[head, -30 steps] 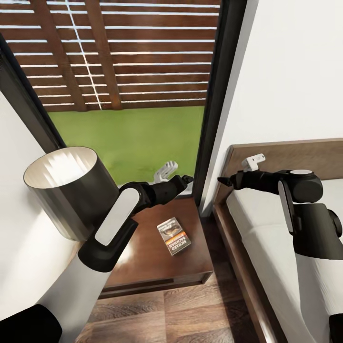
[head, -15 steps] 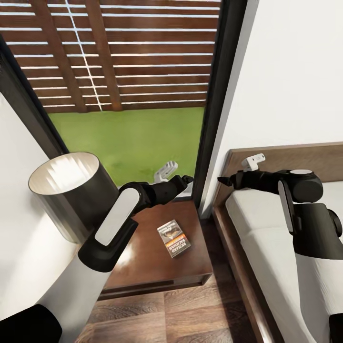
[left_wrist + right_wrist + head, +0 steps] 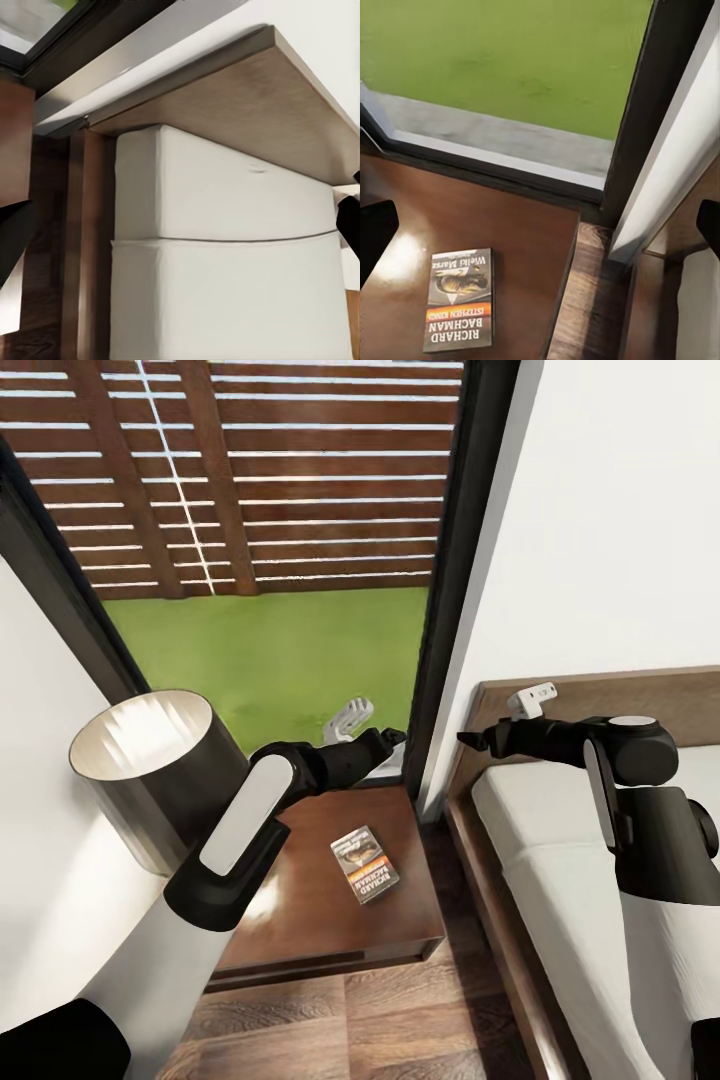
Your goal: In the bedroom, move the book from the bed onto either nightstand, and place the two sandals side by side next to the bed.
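Note:
The book (image 3: 365, 865) lies flat on the nightstand (image 3: 300, 920), cover up, with its orange band and white lettering showing; in the right wrist view the book (image 3: 459, 307) rests on the glossy nightstand top (image 3: 510, 217). My left gripper (image 3: 395, 738) hovers open above the nightstand's far edge, apart from the book. My right gripper (image 3: 470, 739) hangs open by the bed's headboard (image 3: 600, 695), its fingertips (image 3: 375, 229) spread wide. The bed (image 3: 560, 860) with its off-white mattress (image 3: 217, 225) stands to the right. The sandals are out of view.
A dark cylindrical lamp shade (image 3: 150, 770) stands on the nightstand's left side, close to my left arm. Behind is a glass door with dark frame (image 3: 445, 610), a lawn (image 3: 270, 650) and a slatted wooden fence (image 3: 250, 470). A strip of wood floor (image 3: 440, 980) runs between nightstand and bed.
The whole picture has slid slightly downward, so the camera has moved. Both arms hold the same pose, and the book lies still on the nightstand.

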You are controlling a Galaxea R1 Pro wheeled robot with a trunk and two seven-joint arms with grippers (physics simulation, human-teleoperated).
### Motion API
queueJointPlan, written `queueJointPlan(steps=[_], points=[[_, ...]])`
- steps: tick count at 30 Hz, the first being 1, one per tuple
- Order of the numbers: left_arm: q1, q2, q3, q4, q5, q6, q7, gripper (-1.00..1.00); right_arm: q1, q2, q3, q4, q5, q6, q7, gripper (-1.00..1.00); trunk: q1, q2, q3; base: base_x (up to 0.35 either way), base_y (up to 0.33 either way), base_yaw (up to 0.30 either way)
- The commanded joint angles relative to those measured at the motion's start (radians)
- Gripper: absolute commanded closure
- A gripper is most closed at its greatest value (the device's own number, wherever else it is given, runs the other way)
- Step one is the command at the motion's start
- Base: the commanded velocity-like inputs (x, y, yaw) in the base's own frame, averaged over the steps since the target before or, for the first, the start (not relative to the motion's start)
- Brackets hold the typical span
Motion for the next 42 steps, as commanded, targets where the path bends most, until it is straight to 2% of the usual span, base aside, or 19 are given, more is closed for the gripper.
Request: queueJointPlan(steps=[1, 42], points=[[-0.001, 0.0, 0.0, -0.001, 0.005, 0.002, 0.007, -1.0, -0.001, 0.0, 0.0, -0.001, 0.011, 0.003, 0.01, -1.0, -0.004, 0.007, 0.002, 0.0, 0.0, 0.0], [0.019, -0.001, -0.004, -0.001, 0.005, 0.002, 0.012, -1.0, 0.001, 0.009, 0.006, -0.001, 0.011, 0.003, 0.01, -1.0, -0.161, 0.294, 0.131, 0.0, 0.0, 0.0]])
